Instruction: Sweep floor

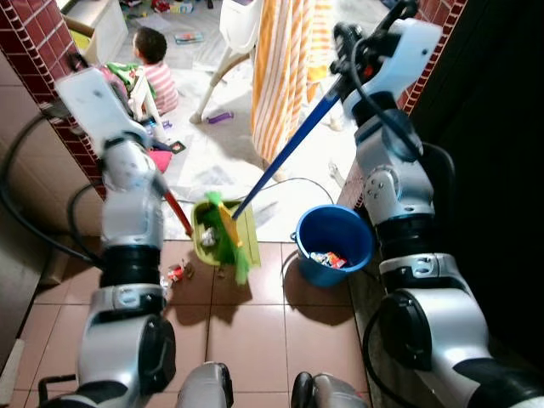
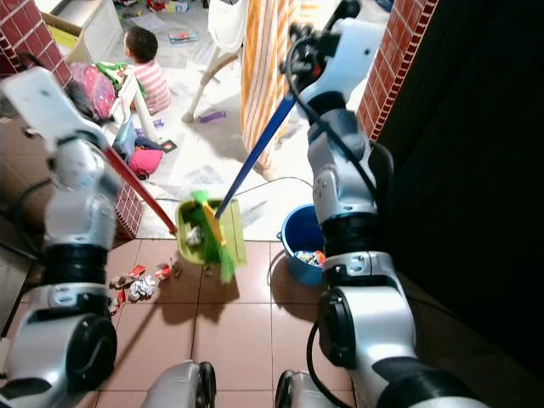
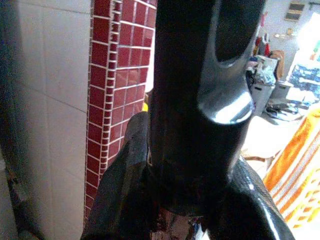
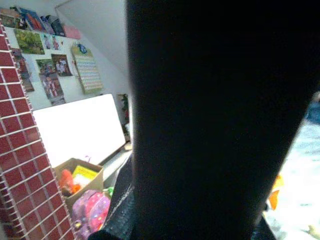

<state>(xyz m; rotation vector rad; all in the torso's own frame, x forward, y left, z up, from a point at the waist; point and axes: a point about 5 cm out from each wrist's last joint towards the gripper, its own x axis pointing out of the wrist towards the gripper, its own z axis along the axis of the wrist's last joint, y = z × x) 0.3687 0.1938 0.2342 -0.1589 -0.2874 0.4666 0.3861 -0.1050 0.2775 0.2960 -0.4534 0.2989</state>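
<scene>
Seen from my remote station, brown floor tiles (image 1: 255, 340) run nearest the robot, with a small heap of scraps (image 2: 140, 285) lying loose on them below my left arm. Just beyond sits the green dustpan (image 2: 234, 234), already carrying bits of rubbish, with the green bristles of the broom (image 2: 214, 238) resting across it. The dustpan's red handle (image 2: 136, 191) slopes up toward my left gripper (image 1: 64, 89), which is raised against the red brick pillar (image 1: 30, 51); its fingers are closed on the handle, whose dark end fills much of the wrist view. The broom's blue pole (image 1: 293, 140) climbs away from the dustpan to my right gripper (image 1: 344, 42), held high at the doorway and grasping the pole's upper end. Below that gripper, beside the dustpan, stands a blue bucket (image 1: 336, 242) holding some litter. Farther off, beyond both grippers, an orange striped cloth (image 1: 285, 68) hangs, and a person in a striped top (image 1: 157, 72) sits on the pale floor among scattered toys.
</scene>
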